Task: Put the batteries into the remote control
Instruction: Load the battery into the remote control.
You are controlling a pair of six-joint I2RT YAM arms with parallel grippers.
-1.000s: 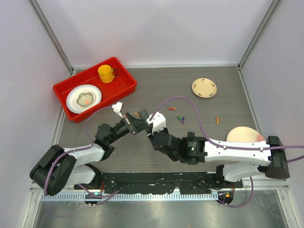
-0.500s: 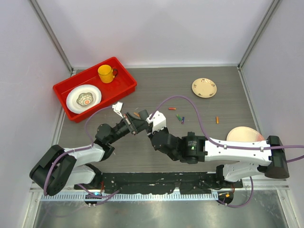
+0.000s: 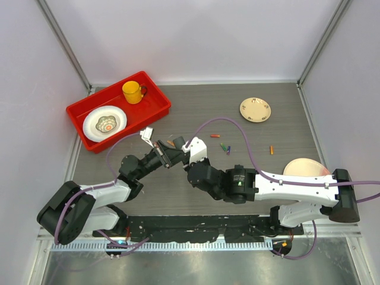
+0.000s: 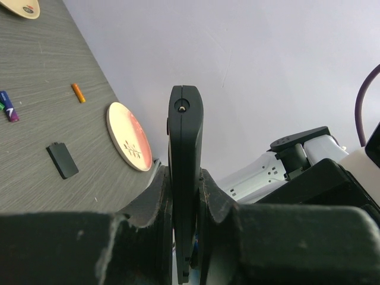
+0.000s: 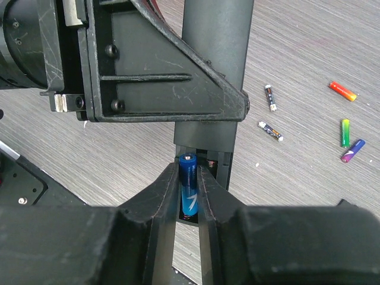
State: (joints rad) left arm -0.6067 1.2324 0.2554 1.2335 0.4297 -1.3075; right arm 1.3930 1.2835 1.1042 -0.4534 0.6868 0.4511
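Remote control is clamped in the left gripper, held above the grey wood-grain table between pale walls. A blue battery is being released by the right gripper at its open compartment. Right arm is almost unmoved since earlier.

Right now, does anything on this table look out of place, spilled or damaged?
Only task clutter: spare batteries lie strewn loose over the table, and a small black piece lies alone near the pink plate. The left tool grips the remote control; the right tool is releasing a blue battery at its open bay. Nothing looks damaged.
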